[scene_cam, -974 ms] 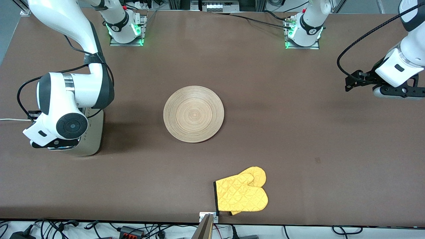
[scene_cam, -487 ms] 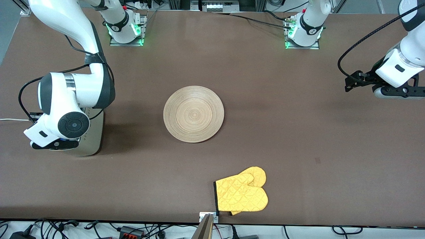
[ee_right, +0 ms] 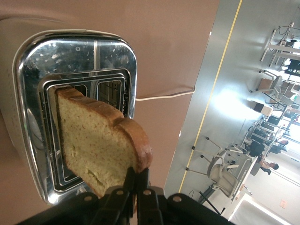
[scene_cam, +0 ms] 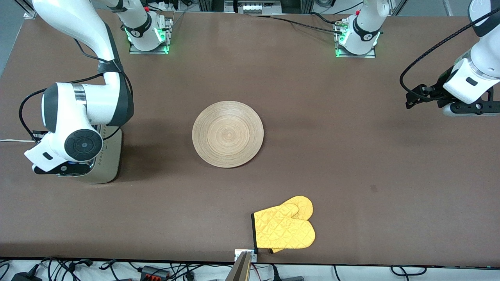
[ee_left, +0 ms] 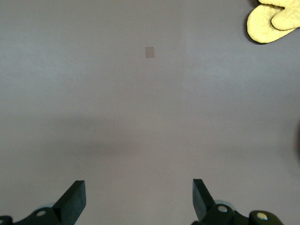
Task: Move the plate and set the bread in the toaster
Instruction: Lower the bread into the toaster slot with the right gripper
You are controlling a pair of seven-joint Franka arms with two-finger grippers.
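Right wrist view: we see the bread [ee_right: 101, 145] pinched at its crust edge by the right gripper [ee_right: 136, 187], fingers closed narrow on the slice. It hangs directly over the toaster [ee_right: 75, 61], which sits at the right arm's end of the table. The slice's lower corner looks to be at or just inside one slot mouth, though we cannot tell how deep. The slice's flat face runs roughly along the slot's long axis but appears tilted off vertical, and we judge the next move is to open the fingers and let the slice go into the slot.

In the front view the right arm's wrist hides both the bread and most of the toaster [scene_cam: 105, 164]. The plate [scene_cam: 227, 134] lies bare mid-table, well apart from both grippers. The left gripper [ee_left: 136, 199] waits, jaws spread wide and empty, over bare table at the left arm's end. An oven mitt [scene_cam: 284, 228] lies near the front edge.
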